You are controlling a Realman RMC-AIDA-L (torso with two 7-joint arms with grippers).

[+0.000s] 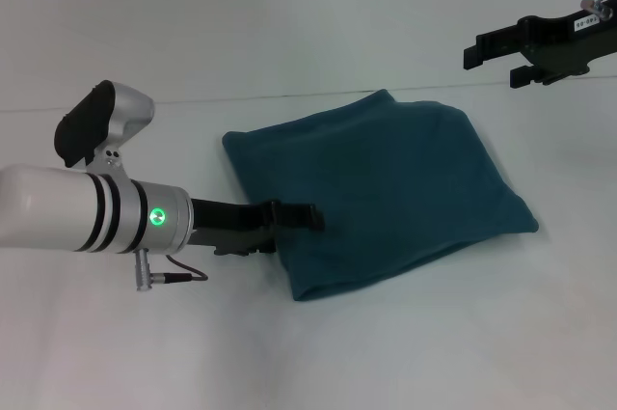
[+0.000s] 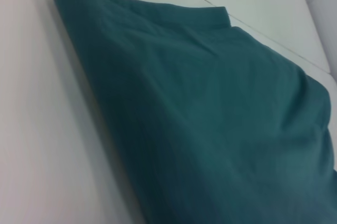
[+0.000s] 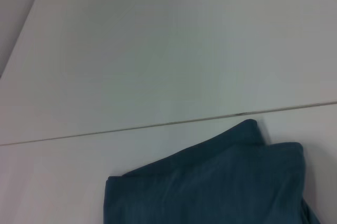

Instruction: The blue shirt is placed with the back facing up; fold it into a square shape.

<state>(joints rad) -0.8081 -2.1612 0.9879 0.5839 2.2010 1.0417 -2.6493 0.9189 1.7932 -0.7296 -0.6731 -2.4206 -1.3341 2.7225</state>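
Surface: white table (image 1: 405, 362), with a thin dark seam (image 1: 289, 96) running across it behind the work.
Left gripper: black left gripper (image 1: 307, 217) sits low at the near left edge of the blue shirt (image 1: 386, 188), its tips touching or overlapping the cloth; whether the fingers are spread, closed or pinching fabric cannot be told.
Left arm: white and silver forearm with a lit green indicator, reaching in from the left edge of the head view.
Right gripper: black right gripper (image 1: 496, 55) is held up, well apart from the shirt, above the far right of the table; its two fingers stand wide open, holding nothing.
Shirt: folded into a thick, roughly square packet, lying flat at the table's middle, turned at an angle to the seam.
Shirt surface: plain teal, soft creases, layered edges along the near side.
Shirt far corner: just short of the seam (image 3: 247, 129).
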